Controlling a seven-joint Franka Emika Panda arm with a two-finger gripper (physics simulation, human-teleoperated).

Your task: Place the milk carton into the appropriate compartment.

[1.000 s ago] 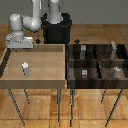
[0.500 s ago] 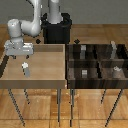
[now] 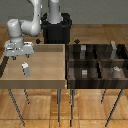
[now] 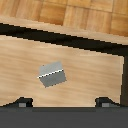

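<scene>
Wrist view shows the milk carton (image 4: pixel 53 74), white-topped, grey below, beneath the spread, empty gripper (image 4: pixel 64 102).

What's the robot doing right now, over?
Gripper above the milk carton, empty; open or shut unclear. Carton upright in the light tray, not in the dark bin. Nothing blocking.

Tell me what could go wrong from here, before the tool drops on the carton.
1. The milk carton sits rotated to the tool in the wrist view; an unaligned closure could pinch its corners and tip it.
2. It is small and stands alone in the light tray; a slightly off descent could knock it over.
3. The dark bin already holds small grey blocks in several compartments; a wrong choice or a collision seems possible.
</scene>
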